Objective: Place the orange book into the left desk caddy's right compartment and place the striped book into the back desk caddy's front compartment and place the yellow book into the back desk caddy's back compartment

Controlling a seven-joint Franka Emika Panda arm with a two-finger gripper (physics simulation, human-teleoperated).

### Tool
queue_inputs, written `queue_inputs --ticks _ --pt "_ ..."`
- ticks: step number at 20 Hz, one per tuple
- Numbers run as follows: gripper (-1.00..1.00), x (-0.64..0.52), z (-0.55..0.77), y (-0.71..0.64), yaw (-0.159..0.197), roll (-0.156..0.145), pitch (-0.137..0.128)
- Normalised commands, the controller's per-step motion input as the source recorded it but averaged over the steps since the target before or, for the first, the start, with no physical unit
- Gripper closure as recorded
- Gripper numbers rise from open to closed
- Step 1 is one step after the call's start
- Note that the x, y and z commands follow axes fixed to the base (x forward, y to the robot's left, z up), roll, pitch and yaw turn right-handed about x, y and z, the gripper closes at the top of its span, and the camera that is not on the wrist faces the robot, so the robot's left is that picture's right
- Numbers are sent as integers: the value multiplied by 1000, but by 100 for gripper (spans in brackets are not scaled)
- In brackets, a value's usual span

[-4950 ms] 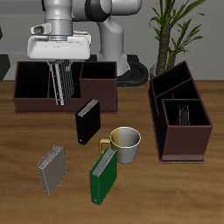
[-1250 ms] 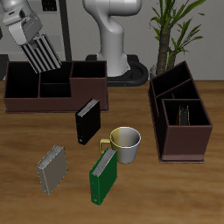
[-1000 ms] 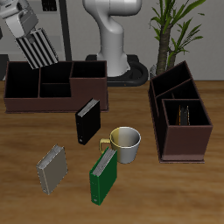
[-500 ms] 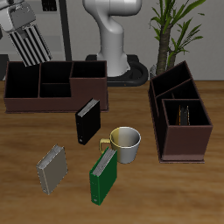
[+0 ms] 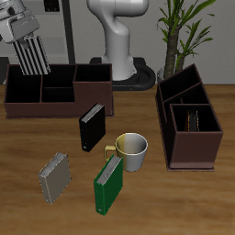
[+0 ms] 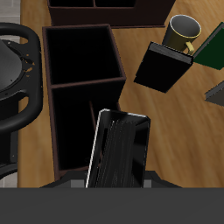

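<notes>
Back desk caddy [image 5: 92, 96] sat shifted sideways on the table [image 5: 184, 202] versus five seconds ago, and the hand [image 5: 26, 44] had lifted clear and swung over the caddy's end. It was clamped on the striped book [image 5: 35, 61], tilted, above the compartments and not in one. Step in hand: striped book into the front compartment. Next move probably needed the book squared upright over that slot, then a straight descent.

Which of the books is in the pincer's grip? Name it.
The striped book, held by the pincer over the back desk caddy; the black book, grey book and green book rest on the table.
</notes>
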Motion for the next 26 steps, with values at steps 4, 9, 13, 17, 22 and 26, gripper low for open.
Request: queue_inputs --ticks 4,9,13,17,22,26 --pt "100 182 -209 66 -31 31 -5" --pt "100 286 -314 241 -8 98 20" --pt "100 257 -237 342 59 80 34" --pt "100 139 -32 217 64 61 13" --pt "100 17 -61 -65 27 7 12" --pt "100 -45 -54 -76 6 -16 15"
